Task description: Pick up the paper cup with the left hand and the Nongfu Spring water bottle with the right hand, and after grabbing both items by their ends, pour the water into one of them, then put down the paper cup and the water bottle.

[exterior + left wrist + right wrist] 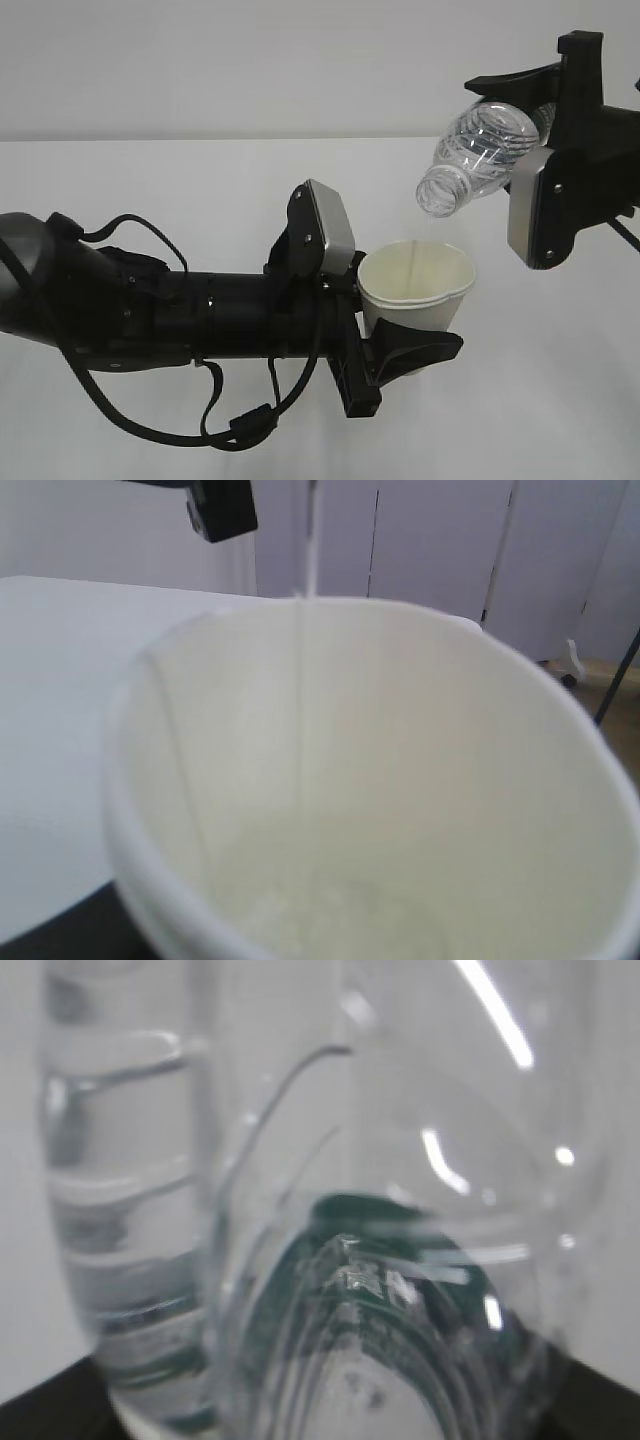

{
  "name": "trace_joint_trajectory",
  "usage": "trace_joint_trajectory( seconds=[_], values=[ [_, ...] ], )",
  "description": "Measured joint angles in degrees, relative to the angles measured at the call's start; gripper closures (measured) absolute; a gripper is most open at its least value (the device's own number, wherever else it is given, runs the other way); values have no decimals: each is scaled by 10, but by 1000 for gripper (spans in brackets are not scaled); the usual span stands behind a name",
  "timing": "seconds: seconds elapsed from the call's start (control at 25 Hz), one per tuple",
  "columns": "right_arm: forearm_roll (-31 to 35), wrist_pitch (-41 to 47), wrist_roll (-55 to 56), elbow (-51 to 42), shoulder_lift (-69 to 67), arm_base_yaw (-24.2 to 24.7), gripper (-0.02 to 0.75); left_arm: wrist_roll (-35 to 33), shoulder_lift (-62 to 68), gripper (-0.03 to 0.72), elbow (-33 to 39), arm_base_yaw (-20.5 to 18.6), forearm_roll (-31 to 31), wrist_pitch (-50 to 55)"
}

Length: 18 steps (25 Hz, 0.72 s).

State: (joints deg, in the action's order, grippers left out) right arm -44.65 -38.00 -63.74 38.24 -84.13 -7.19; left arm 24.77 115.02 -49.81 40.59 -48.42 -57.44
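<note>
My left gripper (405,325) is shut on the lower part of the off-white paper cup (415,285), holding it upright above the table. Its rim is slightly squeezed. Up and to the right, my right gripper (530,120) is shut on the base end of the clear Nongfu Spring water bottle (480,150). The bottle tilts with its open mouth down-left over the cup. A thin stream of water (418,235) falls into the cup. The left wrist view looks into the cup (380,780), with the stream (300,680) and a little water (330,920) at the bottom. The bottle (350,1210) fills the right wrist view.
A white table (200,180) runs under both arms, with a plain pale wall behind. My left arm (150,320) with its loose cables stretches across the lower left. In the left wrist view a black part of the right arm (222,505) hangs above the cup.
</note>
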Motion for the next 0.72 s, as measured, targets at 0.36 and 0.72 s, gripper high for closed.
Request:
trace_joint_trajectory(
  seconds=[0.36,0.72],
  values=[
    [0,0,-3,0,0,0,244,0,0,262,0,0,0,0],
    [0,-1,-9,0,0,0,245,0,0,262,0,0,0,0]
  ],
)
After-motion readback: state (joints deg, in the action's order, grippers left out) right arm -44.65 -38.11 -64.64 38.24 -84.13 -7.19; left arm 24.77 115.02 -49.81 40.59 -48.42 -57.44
